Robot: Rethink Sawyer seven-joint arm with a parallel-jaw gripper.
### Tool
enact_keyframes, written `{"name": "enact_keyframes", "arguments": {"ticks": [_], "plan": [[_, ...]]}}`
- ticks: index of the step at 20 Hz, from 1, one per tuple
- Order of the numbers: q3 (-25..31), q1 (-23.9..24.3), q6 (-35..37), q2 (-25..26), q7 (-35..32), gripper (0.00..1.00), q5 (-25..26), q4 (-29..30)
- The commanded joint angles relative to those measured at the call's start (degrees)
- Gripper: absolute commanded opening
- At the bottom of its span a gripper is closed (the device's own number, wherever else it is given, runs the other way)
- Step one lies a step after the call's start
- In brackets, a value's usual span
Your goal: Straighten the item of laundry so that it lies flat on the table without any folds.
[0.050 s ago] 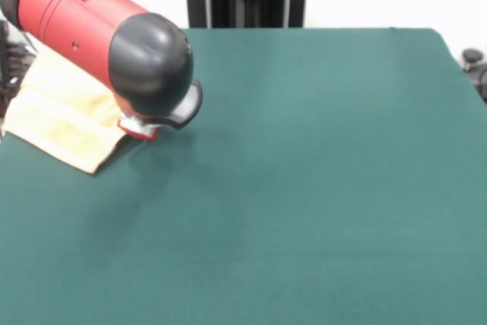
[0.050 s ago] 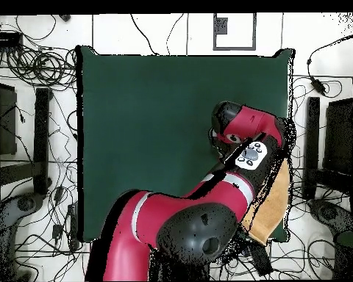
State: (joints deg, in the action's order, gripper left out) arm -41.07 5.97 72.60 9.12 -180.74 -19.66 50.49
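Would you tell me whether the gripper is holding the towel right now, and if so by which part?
It cannot be told: the gripper sits at the towel's corner, but neither view shows clearly whether it holds any part of it.

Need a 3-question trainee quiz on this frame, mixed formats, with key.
1. True or false: the tan terry towel lies at the middle of the dark green felt table.
2. Multiple choice, front view: the red and black arm's gripper end is A) by the towel's edge, B) far across the table from the towel, C) out of view.
3. Fill in: the table cloth is dark ____.

Key: 1 false, it sits at one edge. 2 A. 3 green.
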Motion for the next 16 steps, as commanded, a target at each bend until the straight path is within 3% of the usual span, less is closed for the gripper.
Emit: {"name": "enact_keyframes", "arguments": {"ticks": [1,8,16], "plan": [[8.86,-3.45,-0.76,8.37,-27.94,0.0,-13.25,-12.03],[6.62,-2.25,2.28,11.51,-34.9,0.0,-16.13,-18.42],[5.51,-0.9,4.42,13.4,-38.52,0.0,-18.22,-23.08]]}}
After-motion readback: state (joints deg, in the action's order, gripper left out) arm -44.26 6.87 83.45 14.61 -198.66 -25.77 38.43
